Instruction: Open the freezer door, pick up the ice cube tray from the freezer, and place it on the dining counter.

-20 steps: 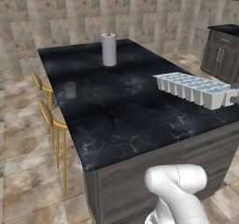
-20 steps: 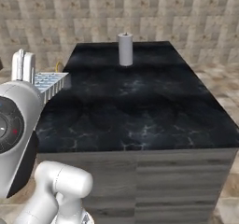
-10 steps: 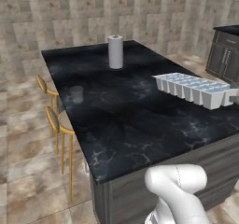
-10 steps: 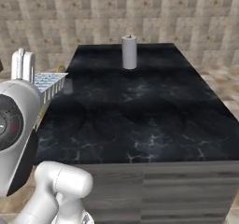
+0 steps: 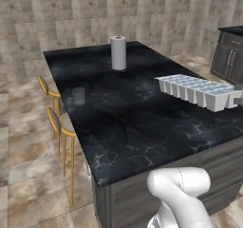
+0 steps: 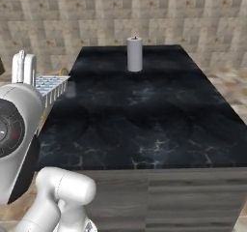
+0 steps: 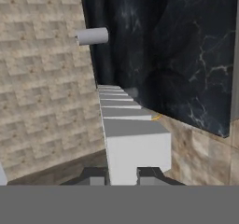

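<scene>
We grip the ice cube tray (image 7: 125, 134) by one end, our gripper (image 7: 123, 175) clamped on it; it hangs above the dining counter (image 5: 133, 122), near its edge; next, we judge, lowering and releasing it there.

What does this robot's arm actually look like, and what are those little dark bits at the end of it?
The arm is glossy white, made of rounded tubular segments. One big joint carries a dark round cap with a small red dot. The gripper ends in two small dark grey, blocky fingers. No cables show.
</scene>
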{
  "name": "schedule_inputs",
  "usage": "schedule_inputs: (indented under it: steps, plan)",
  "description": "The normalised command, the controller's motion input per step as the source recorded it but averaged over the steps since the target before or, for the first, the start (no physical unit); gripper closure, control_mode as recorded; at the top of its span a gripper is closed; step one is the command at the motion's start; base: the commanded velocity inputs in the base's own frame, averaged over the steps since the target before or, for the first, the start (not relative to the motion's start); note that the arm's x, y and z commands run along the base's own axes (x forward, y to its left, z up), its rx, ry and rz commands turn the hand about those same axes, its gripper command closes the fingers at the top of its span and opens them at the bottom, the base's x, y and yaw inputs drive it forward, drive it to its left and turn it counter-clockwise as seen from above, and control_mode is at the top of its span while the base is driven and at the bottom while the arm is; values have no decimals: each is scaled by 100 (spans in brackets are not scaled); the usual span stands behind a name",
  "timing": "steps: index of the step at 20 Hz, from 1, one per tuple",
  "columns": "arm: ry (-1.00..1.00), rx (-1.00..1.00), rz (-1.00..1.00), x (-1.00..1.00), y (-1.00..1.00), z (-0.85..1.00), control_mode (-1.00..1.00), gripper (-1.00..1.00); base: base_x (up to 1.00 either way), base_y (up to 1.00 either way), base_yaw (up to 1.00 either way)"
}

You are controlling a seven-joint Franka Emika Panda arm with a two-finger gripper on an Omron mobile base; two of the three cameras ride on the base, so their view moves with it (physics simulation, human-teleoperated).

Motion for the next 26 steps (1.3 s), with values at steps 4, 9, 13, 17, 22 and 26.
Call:
schedule_inputs:
  steps: [4, 9, 13, 17, 22, 26]
  plan:
    - [0, 0, 0, 0, 0, 0, 100, 100, 67, 13, 5]
    - [0, 0, 0, 0, 0, 0, 100, 100, 66, 8, 7]
    - [7, 0, 3, 52, 0, -7, -100, 100, 15, 1, 2]
    - [14, 0, 1, 76, 0, -34, -100, 100, 0, 0, 0]
    - [4, -1, 3, 65, 0, -56, -100, 100, 0, 0, 0]
    - [-2, -4, 4, 59, 0, -54, -100, 100, 0, 0, 0]
